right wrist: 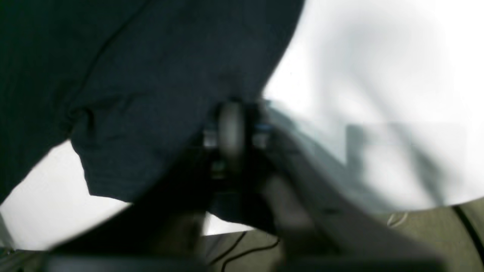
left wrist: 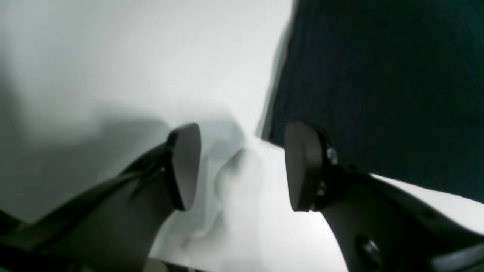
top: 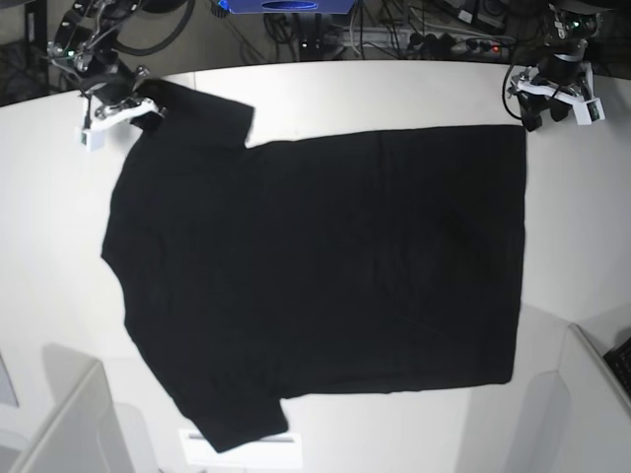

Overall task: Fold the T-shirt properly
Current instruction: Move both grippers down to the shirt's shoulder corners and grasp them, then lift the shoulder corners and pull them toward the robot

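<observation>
The black T-shirt (top: 315, 266) lies spread flat on the white table (top: 394, 99), plain face up, with the sleeves at the left and the hem at the right. No print or label shows. My right gripper (top: 136, 101) is at the far sleeve. In the blurred right wrist view its fingers (right wrist: 230, 128) look closed on the edge of the T-shirt (right wrist: 151, 75). My left gripper (top: 534, 116) is just beyond the far hem corner. In the left wrist view it (left wrist: 244, 166) is open and empty over the white table, with the T-shirt (left wrist: 378, 94) beside its right finger.
Cables and equipment (top: 414, 34) lie beyond the table's far edge. Grey panels stand at the front left (top: 59, 424) and front right (top: 592, 394). A white paper strip (top: 242, 451) lies by the near sleeve.
</observation>
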Robot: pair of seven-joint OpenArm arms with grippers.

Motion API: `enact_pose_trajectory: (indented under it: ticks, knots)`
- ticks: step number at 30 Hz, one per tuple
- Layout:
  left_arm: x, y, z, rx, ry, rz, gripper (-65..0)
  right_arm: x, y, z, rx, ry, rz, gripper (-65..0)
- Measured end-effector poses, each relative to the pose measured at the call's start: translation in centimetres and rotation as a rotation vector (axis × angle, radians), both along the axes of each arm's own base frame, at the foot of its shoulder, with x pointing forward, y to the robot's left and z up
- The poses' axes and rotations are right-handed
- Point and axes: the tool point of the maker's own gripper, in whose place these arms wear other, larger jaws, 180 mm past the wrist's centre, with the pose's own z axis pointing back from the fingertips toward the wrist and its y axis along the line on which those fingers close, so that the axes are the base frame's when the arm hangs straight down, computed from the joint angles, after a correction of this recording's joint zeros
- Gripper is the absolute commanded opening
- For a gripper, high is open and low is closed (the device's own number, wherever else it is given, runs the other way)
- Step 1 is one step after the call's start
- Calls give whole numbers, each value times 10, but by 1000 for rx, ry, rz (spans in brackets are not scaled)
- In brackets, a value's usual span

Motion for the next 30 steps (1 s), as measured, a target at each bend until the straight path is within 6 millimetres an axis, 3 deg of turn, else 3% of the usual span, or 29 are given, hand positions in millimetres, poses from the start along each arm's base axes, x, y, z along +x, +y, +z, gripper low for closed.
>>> enact_pose_trajectory:
  ticks: [3,8,15,17,19,23,30]
  knots:
    - [1,-2,-8,-31,36,8,-285,0,0,0,1,0,0,-650]
    - [21,-13,-14,-147,-21,37,-181,0,2,0,3,-1,2,-650]
    - [39,-35,-21,-194,-50,-16,-217,0,1,0,3,-1,2,-650]
    - [43,-40,-22,-205,-52,-27,-263,0,0,0,0,0,3,-650]
    - [47,-44,-23,-214,-49,-35,-364,0,1,0,1,1,3,-650]
    - [42,-46,-28,-222,-25,-32,-650,0,0,0,-1,1,4,-650]
    - [38,-45,-29,-220,-9,-36,-650,-7,-2,2,-19,12,11,-650]
